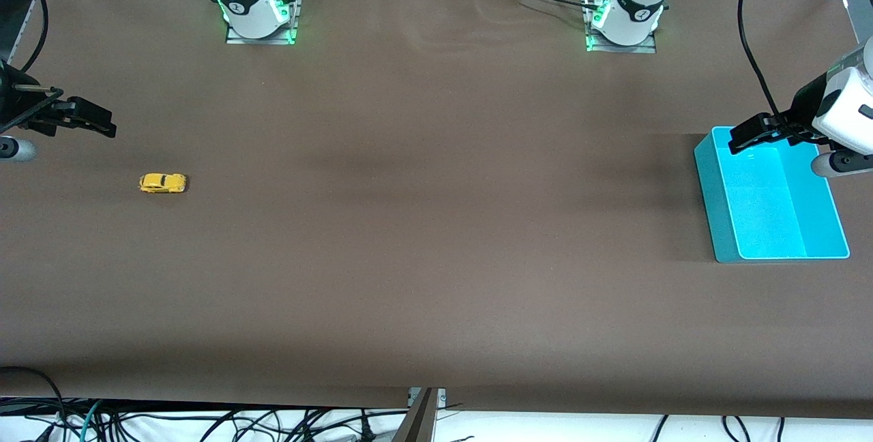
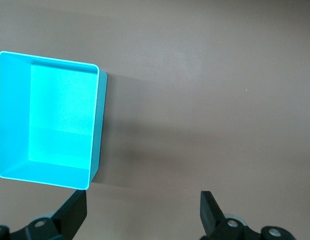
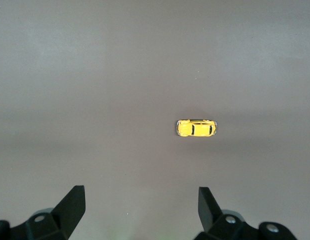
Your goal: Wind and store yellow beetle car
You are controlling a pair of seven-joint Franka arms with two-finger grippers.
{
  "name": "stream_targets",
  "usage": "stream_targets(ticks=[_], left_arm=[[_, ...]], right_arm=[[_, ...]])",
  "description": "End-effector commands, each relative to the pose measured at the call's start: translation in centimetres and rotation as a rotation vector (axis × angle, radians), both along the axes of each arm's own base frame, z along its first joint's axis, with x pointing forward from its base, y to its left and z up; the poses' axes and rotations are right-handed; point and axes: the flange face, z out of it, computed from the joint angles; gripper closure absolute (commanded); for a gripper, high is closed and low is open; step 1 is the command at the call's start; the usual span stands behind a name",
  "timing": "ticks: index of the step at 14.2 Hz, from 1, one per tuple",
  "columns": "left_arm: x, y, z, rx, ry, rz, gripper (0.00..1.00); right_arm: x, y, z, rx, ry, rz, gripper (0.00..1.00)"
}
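Our right gripper hangs wide open near the yellow beetle car on the brown table, while our left gripper waits open over the teal bin; light, rigid and slick, we'd pinch its flanks.

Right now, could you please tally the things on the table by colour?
Yellow: 1, the yellow beetle car
Teal: 1, the bin
Total: 2
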Motion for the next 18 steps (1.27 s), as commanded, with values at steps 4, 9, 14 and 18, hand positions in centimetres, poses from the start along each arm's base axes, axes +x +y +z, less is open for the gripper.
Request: stream_targets(ticks=[4,9,14,18], left_arm=[[0.0,0.2,0.6,-0.02,-0.01,0.01,0.0],[0.0,0.2,0.6,-0.02,-0.011,0.01,0.0],[0.0,0.2,0.6,-0.02,-0.011,0.012,0.0],[0.0,0.2,0.7,-0.02,-0.013,0.012,0.0]], right_arm=[[0.0,-0.2,0.1,0.005,-0.007,-0.004,0.0],[0.2,0.0,-0.4,-0.01,0.006,0.006,0.0],[1.5,-1.3,-3.9,0.019,0.076,0.294,0.0],[3.0,-1.7,-8.1,0.011,0.146,0.511,0.0]])
